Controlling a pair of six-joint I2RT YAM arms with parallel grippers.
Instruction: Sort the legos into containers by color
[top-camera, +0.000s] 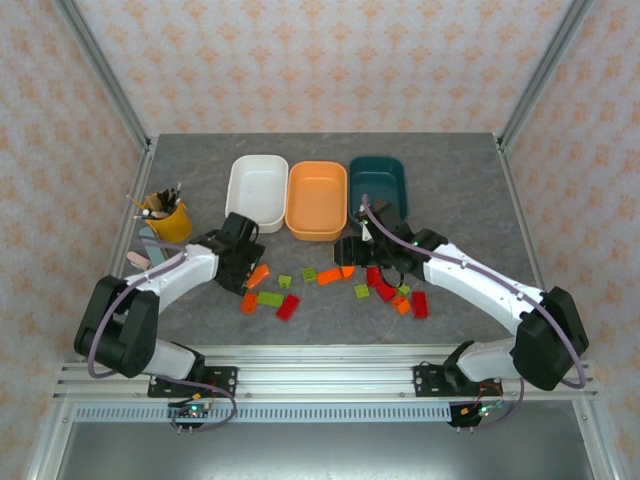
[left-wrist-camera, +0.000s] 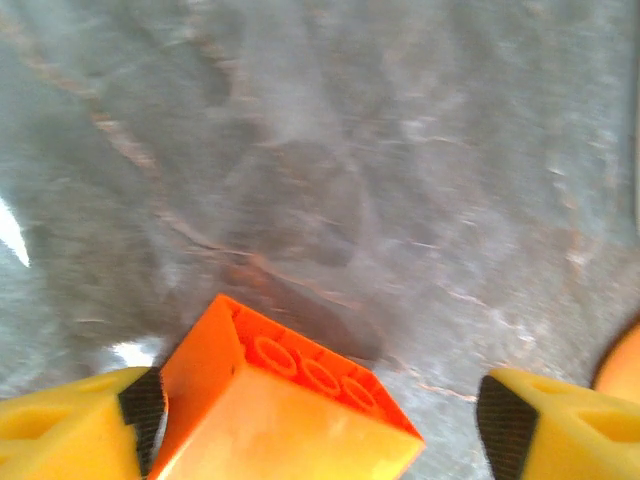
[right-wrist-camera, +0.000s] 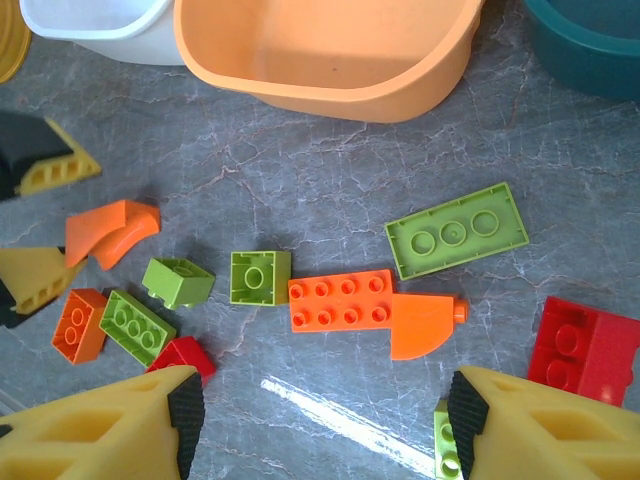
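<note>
**Orange brick lined up on the left, right side open over the pile**

Far left is the yellow pen cup (top-camera: 168, 218). It's not part of the job, so I leave it. Next, my left jaws stand open, low over the grey marbled worktop (left-wrist-camera: 400, 150), w/ an orange brick (left-wrist-camera: 290, 400) btwn them. The brick touches one dark pad (left-wrist-camera: 140, 405); the other pad (left-wrist-camera: 497, 420) is well apart, so nothing is gripped. I judge this a pre-close pose, straddling the brick so the pads meet its flat sides, not the studs. The brick is glossy hard plastic w/ a row of round hollow tubes inside its open underside.

Behind sit the white tub (top-camera: 257, 190) and orange tub (top-camera: 318, 198), side by side. Both are smooth and round-cornered, w/ no brick inside that I can see, so the sort looks barely begun. They're prob. set just beyond the pile to keep carries short.

In the centre the loose legos (top-camera: 270, 298) lie in a band of lime, orange and red. From the right wrist I see a small lime cube (right-wrist-camera: 260, 277), then an orange plate (right-wrist-camera: 340, 300) w/ eight studs butted against an orange curved piece (right-wrist-camera: 425, 325), then a flat lime plate (right-wrist-camera: 457, 228).

My right jaws hang open w/ nothing btwn them, above bare worktop just near that orange plate. I judge they're ready to drop on a pick.

Furthest right are the teal tub (top-camera: 378, 185), also w/o bricks, and a chunky red block (right-wrist-camera: 585, 345).
</note>
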